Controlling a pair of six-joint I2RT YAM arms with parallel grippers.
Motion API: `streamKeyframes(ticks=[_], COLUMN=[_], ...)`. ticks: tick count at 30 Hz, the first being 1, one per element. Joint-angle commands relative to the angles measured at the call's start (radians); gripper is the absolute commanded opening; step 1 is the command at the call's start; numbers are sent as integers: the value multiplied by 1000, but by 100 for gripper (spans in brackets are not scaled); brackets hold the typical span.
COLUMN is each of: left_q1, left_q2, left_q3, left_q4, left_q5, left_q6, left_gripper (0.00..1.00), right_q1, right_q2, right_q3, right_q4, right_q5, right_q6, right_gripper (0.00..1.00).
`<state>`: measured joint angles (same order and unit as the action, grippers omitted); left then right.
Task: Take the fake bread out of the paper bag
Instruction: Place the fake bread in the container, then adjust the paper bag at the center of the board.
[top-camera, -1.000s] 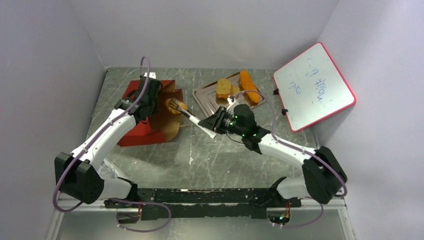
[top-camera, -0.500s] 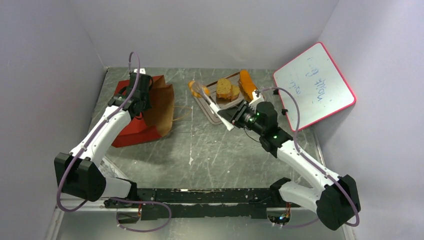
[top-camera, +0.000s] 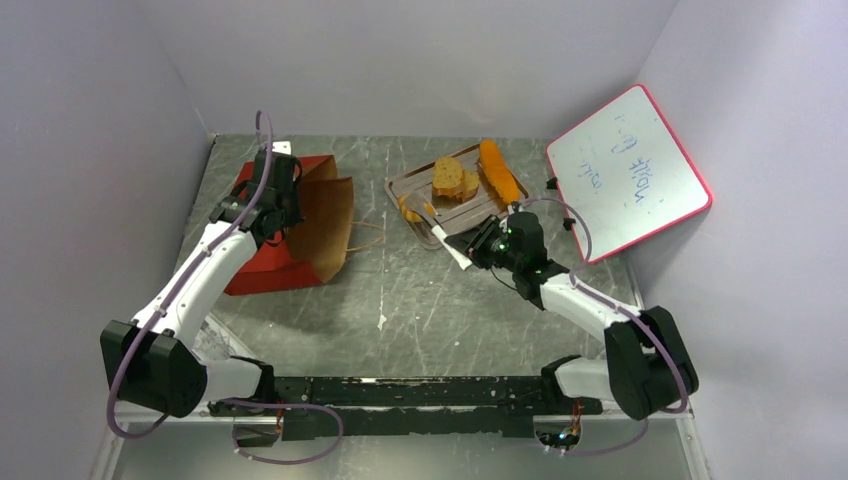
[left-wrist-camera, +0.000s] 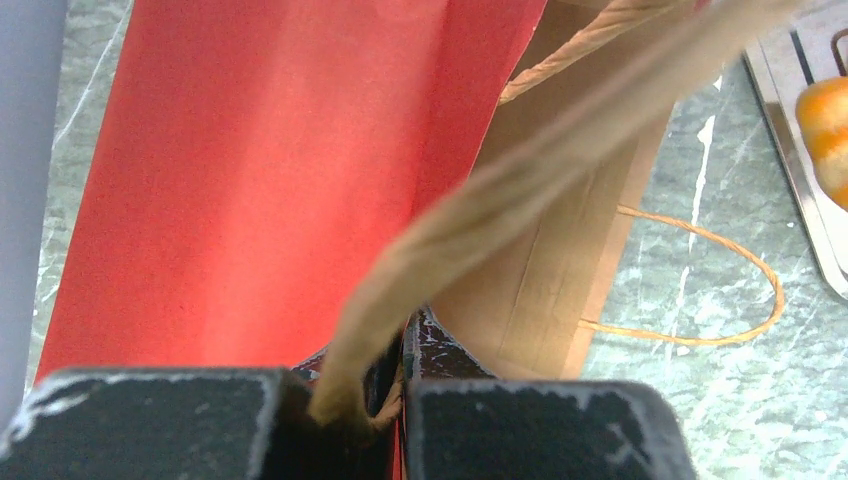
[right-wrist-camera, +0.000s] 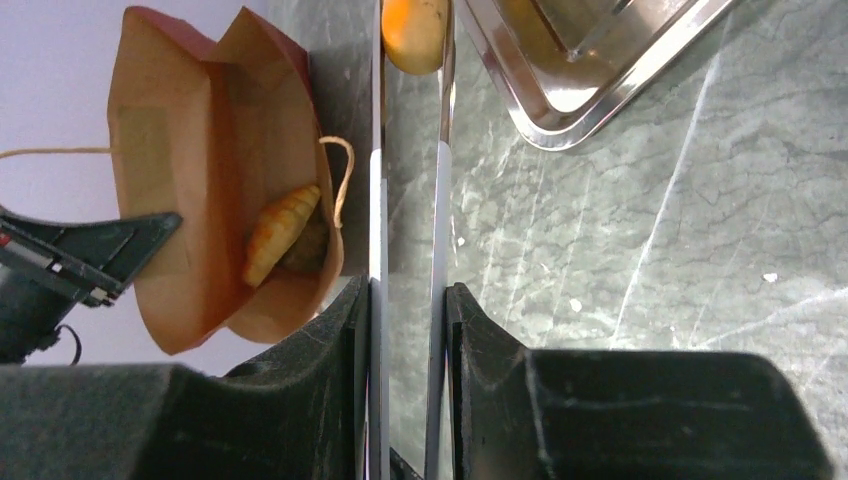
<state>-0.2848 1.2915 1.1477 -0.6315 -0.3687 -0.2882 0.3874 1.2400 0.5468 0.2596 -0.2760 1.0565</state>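
Observation:
The paper bag (top-camera: 300, 225) lies on its side at the left, red outside, brown inside, mouth facing right. My left gripper (top-camera: 270, 205) is shut on its upper rim (left-wrist-camera: 440, 240). My right gripper (top-camera: 472, 250) is shut on metal tongs (right-wrist-camera: 440, 200), whose tips pinch a small orange bread (top-camera: 408, 208) at the near left corner of the grey tray (top-camera: 400, 185). That bread also shows in the right wrist view (right-wrist-camera: 415, 30). A speckled slice (top-camera: 447, 177) and a long loaf (top-camera: 497, 172) lie on the tray. A ridged roll (right-wrist-camera: 280, 232) lies inside the bag.
A red-framed whiteboard (top-camera: 625, 170) leans at the right wall. The bag's cord handle (left-wrist-camera: 700, 300) loops onto the table between bag and tray. Grey walls close in the left, back and right sides.
My right gripper has carried the small bread in the tongs from the bag's mouth over to the tray's corner. My left gripper has shifted left a little, still on the bag's rim.

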Motion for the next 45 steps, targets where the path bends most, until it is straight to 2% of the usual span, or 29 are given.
streamKeyframes(ticks=[1, 12, 15, 21, 27, 45], left_q1=[7, 6, 5, 1, 0, -1], left_q2=[-34, -79, -89, -115, -129, -133], left_q3=[-15, -45, -50, -58, -49, -29], left_q4=[28, 53, 53, 55, 52, 45], left_q5=[46, 112, 131, 153, 167, 182], left_q6=[15, 27, 30, 41, 47, 53], left_gripper=[7, 7, 7, 7, 7, 7], right_q1=[-3, -4, -4, -4, -10, -55], right_q2=[49, 174, 208, 229, 206, -39], right_q3=[5, -16, -15, -11, -27, -57], right_q4=[181, 299, 331, 335, 297, 18], right_q5=[3, 42, 44, 55, 57, 76], right_q6=[47, 87, 95, 95, 89, 8], right_gripper=[0, 1, 7, 33, 42, 43])
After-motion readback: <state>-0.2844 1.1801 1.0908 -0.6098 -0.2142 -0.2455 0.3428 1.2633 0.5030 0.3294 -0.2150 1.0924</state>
